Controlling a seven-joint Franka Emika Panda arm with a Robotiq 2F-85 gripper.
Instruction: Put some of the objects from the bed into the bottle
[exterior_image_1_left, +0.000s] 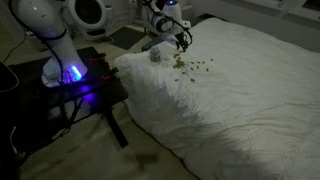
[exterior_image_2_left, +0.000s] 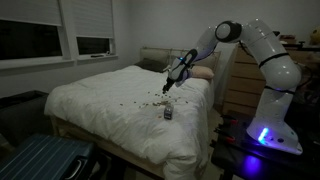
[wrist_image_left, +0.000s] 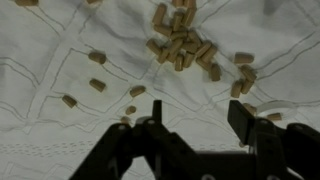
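Noted gripper with jaws parted and nothing between them; no grip on any item, fingertips well above the cloth, not in contact with it. Recorded the bed as the working surface: wrinkled white duvet, largest item present, set in a dim bedroom with a window behind it in an exterior view. Located the objects, small olive-brown pellets, in a loose scatter on the duvet, with the densest clump just ahead of the fingertips in the wrist view and strays to either side. Located the bottle, small and pale, sitting on the duvet near the bed's edge, just beside the scatter and near the gripper in both exterior views. Logged the white robot base, lit blue, on a dark side table alongside the bed. Logged a blue ribbed case on the floor near a bed corner. Saw scattered pellets on the duvet between gripper and bottle.
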